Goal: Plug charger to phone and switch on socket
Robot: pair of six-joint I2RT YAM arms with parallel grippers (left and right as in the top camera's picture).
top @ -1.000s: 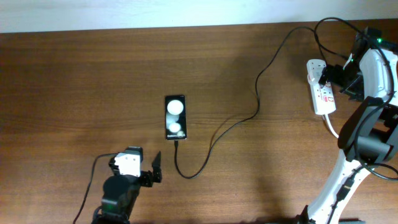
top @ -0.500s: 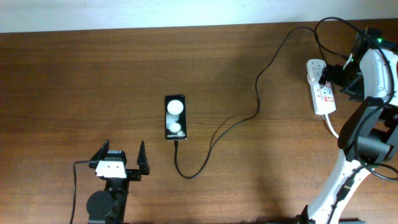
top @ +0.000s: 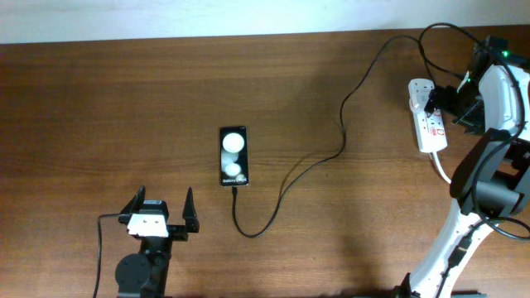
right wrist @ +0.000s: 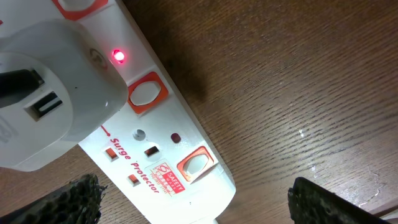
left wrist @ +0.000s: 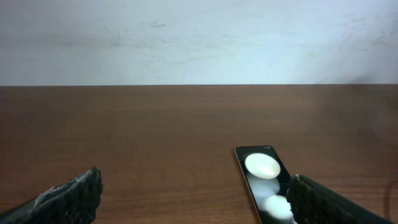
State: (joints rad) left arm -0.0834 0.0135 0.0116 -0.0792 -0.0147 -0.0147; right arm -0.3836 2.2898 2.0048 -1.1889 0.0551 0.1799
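Observation:
The black phone (top: 233, 156) lies mid-table, its screen showing two round white reflections; it also shows in the left wrist view (left wrist: 264, 183). The thin black charger cable (top: 323, 161) runs from the phone's near end, loops, and leads to the white power strip (top: 428, 116) at the far right. In the right wrist view the strip (right wrist: 168, 155) has a white adapter plugged in and a red light lit (right wrist: 117, 56). My left gripper (top: 162, 217) is open and empty, near and left of the phone. My right gripper (right wrist: 199, 202) is open just above the strip.
The strip's thick white cord (top: 441, 165) trails toward the right arm's base. A white wall (left wrist: 199, 37) rises behind the table's far edge. Bare brown wood lies left of the phone.
The left arm swung from a tilted pose to face straight toward the far edge a second ago, then held still. The right arm, phone and cable have not moved.

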